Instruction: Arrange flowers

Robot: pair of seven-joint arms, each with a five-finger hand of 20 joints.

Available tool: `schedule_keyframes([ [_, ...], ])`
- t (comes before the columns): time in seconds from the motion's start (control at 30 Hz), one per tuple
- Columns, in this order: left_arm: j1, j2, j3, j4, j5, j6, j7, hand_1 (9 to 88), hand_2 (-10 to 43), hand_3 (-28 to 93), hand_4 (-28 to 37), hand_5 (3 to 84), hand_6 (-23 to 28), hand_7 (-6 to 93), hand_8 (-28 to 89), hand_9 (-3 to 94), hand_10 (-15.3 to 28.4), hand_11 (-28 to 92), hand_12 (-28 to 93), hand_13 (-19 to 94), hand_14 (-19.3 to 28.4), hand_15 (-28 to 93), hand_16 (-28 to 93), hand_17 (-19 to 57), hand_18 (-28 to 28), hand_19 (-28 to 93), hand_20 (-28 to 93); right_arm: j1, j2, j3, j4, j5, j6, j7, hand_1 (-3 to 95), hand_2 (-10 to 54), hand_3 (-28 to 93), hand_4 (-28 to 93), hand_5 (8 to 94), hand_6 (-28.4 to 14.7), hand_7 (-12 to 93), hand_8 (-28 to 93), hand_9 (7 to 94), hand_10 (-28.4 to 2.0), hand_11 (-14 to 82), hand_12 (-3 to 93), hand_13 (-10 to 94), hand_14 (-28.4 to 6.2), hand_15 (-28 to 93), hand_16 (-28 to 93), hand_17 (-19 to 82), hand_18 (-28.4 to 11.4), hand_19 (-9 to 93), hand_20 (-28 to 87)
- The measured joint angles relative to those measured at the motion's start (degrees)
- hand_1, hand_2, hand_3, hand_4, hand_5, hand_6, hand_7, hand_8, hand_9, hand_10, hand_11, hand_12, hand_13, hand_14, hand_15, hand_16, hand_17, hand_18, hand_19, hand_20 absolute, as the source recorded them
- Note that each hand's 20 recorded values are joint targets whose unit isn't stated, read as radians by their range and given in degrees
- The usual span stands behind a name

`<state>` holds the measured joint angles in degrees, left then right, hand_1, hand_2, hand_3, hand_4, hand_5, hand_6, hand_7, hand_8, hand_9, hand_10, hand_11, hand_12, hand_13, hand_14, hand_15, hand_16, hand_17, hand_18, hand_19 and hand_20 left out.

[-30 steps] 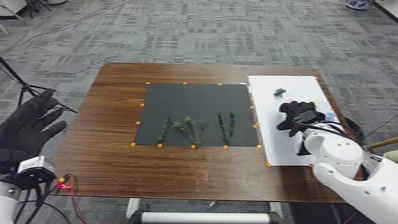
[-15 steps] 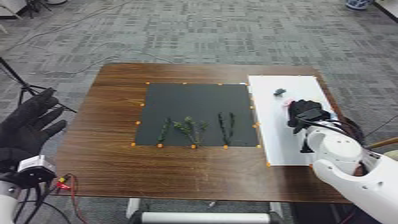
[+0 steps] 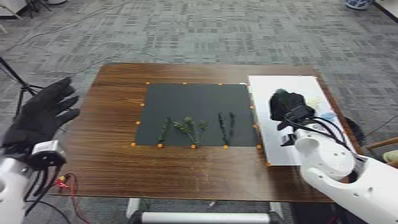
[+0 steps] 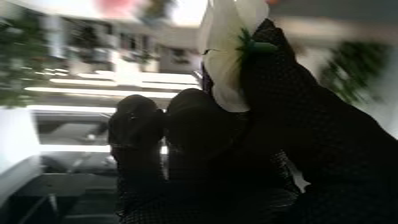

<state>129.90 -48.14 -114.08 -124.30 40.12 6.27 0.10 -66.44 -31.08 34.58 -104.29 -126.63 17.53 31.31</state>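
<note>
Nearest, the left hand moves beside the bench, fingers straight. Green stems lie along the black mat's near part. Beyond, the right hand is over the white board; the right wrist view reveals its fingers and thumb pinching a white flower, petals and green base. Picking looks done; next, probably, carry it gently to a stem's top.
</note>
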Motion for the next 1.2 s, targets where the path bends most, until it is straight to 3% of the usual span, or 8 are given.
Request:
schedule_keyframes([
  [0.13, -7.98, 5.25, 5.49, 3.09, -0.06, -2.14, -2.54, 23.3, -2.8, 67, -28.3, 19.2, 1.4, 20.3, -10, 13.6, 8.5, 18, 19, 4, 11.4, 40, -5, -13.1, 18.0, 37, 11, 4.77, -1.98, -4.05, -0.15, 2.63, 3.5, -5.34, 57.0, -9.5, 82, -28, 77.3, 1.4, 42, -6, 82.5, -6.1, 29.5, 43.0, 75, -2.7, 75, 39, 41, -20.8, 92, 56],
  [0.23, -13.39, 7.74, 8.44, 3.88, 1.21, -4.1, -4.43, 23.1, -2.7, 67, -28.3, 19.1, 1.5, 20.2, -10, 13.5, 8.5, 18, 19, 4, 11.4, 40, -5, -13.2, 18.1, 37, 11, 7.46, -5.74, -5.32, 0.46, 3.19, 3.16, -8.64, 57.2, -9.5, 81, -28, 77.4, 1.5, 42, -6, 82.6, -6.0, 29.3, 43.0, 75, -3.0, 76, 39, 41, -20.7, 92, 56],
  [0.3, -16.69, 8.62, 10.27, 4.2, 1.76, -4.61, -4.72, 23.2, -2.6, 67, -28.3, 19.0, 1.5, 20.2, -10, 13.5, 8.5, 18, 19, 4, 11.4, 40, -5, -13.2, 18.0, 37, 11, 7.88, -9.46, -4.77, 1.54, 3.2, 2.74, -10.96, 57.3, -9.5, 81, -28, 77.4, 1.6, 42, -6, 82.7, -6.0, 29.1, 42.9, 75, -3.2, 76, 39, 40, -20.6, 92, 56],
  [0.47, -24.58, 9.61, 15.91, 5.97, 1.57, -4.88, -4.64, 23.3, -2.6, 67, -28.3, 19.0, 1.4, 20.1, -10, 13.5, 8.5, 18, 19, 4, 11.4, 40, -5, -13.2, 18.1, 37, 12, 8.19, -19.37, -6.44, 4.77, 2.86, 2.33, -14.34, 57.5, -9.5, 81, -28, 77.6, 1.6, 42, -6, 82.8, -5.7, 28.4, 42.8, 75, -3.4, 77, 38, 40, -20.7, 92, 56],
  [0.57, -27.99, 9.83, 18.35, 6.86, 1.53, -5.16, -4.62, 23.4, -2.7, 67, -28.3, 19.0, 1.4, 20.2, -10, 13.5, 8.6, 18, 20, 4, 11.4, 40, -5, -13.2, 18.2, 37, 12, 9.83, -23.79, -11.67, 6.08, 2.49, 2.71, -14.2, 57.5, -9.5, 80, -28, 77.6, 1.8, 42, -6, 82.9, -5.5, 27.9, 42.7, 74, -3.6, 77, 37, 40, -20.7, 92, 57],
  [0.77, -32.22, 10.15, 21.02, 7.93, 1.35, -5.4, -4.53, 23.4, -2.7, 67, -28.3, 19.0, 1.4, 20.2, -10, 13.6, 8.6, 18, 19, 4, 11.4, 40, -5, -13.3, 18.2, 37, 11, 13.39, -30.63, -21.75, 8.99, 1.81, 8.6, -12.86, 57.3, -9.5, 80, -28, 77.3, 2.1, 42, -6, 83.0, -5.2, 27.5, 42.8, 74, -3.7, 78, 36, 40, -20.8, 92, 57],
  [0.93, -35.69, 10.6, 24.3, 8.93, 1.35, -5.89, -4.51, 23.4, -2.8, 67, -28.3, 19.1, 1.4, 20.1, -10, 13.6, 8.6, 18, 19, 4, 11.5, 40, -5, -13.2, 18.2, 37, 11, 17.8, -34.44, -29.4, 11.45, 0.9, 14.84, -9.6, 57.2, -9.5, 80, -28, 77.3, 2.2, 42, -7, 83.2, -5.1, 27.3, 42.9, 74, -3.7, 79, 36, 40, -20.7, 92, 57],
  [1.2, -40.45, 10.97, 28.59, 9.85, 1.32, -6.62, -4.31, 23.5, -2.8, 67, -28.3, 19.2, 1.4, 19.9, -10, 13.7, 8.6, 18, 19, 4, 11.6, 40, -5, -13.2, 18.2, 37, 11, 26.05, -39.03, -38.04, 15.34, 0.81, 21.16, -5.65, 57.2, -9.5, 80, -28, 77.1, 2.3, 42, -7, 83.2, -5.1, 27.1, 43.1, 74, -3.7, 80, 35, 40, -20.8, 92, 58],
])
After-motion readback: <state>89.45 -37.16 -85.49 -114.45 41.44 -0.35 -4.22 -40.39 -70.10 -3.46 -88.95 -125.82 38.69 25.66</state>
